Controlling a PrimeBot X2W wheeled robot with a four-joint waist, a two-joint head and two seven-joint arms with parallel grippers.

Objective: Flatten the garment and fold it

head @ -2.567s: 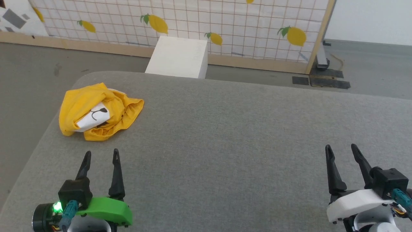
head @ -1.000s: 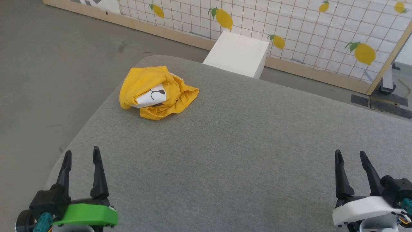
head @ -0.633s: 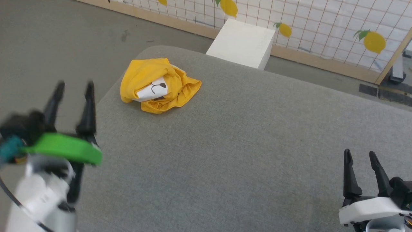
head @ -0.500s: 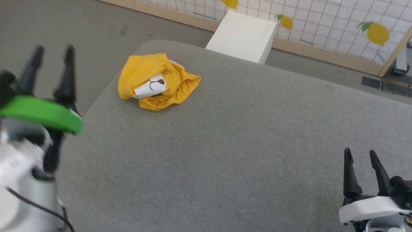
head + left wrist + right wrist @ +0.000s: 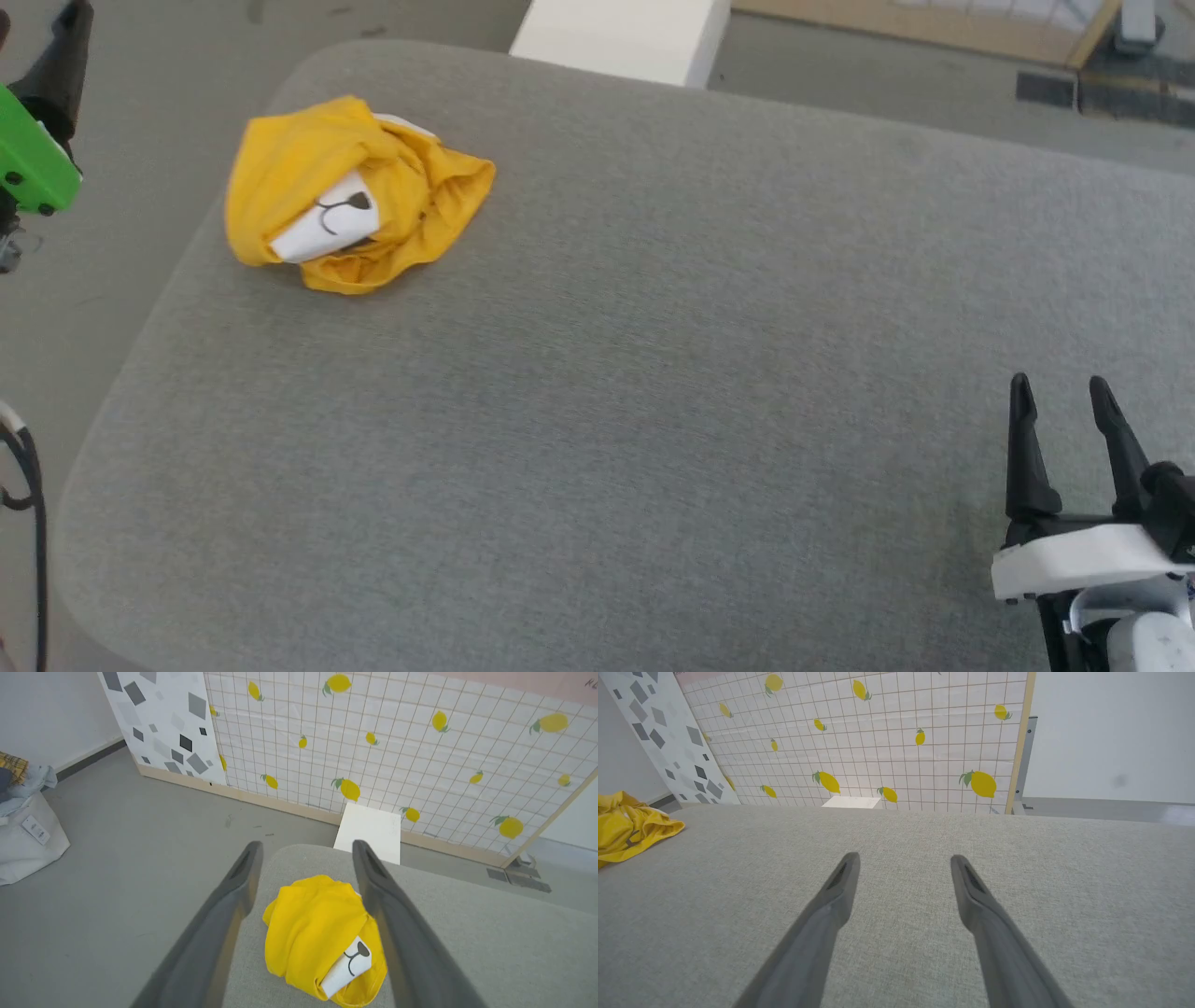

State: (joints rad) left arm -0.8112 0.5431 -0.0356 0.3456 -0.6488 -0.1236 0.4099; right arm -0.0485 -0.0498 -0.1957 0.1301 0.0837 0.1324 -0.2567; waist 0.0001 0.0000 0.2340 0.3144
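Left wrist view — left end effector point(image 5: 306, 845) spread wide, empty, above the garment point(image 5: 308, 924).

Left gripper point(image 5: 306, 845) lifted from 7 o'clock in head view to the 10 o'clock edge, now at 9 o'clock of the garment point(image 5: 280, 163). Head camera tilted down, turned left.

worktop point(image 5: 653, 392): grey woven fabric cover, flat, with rounded corners.
garment point(image 5: 392, 187): bright yellow, crumpled in a heap, a white patch with black lines showing among its folds.
place: near the worktop's far left corner, just inside its left edge.
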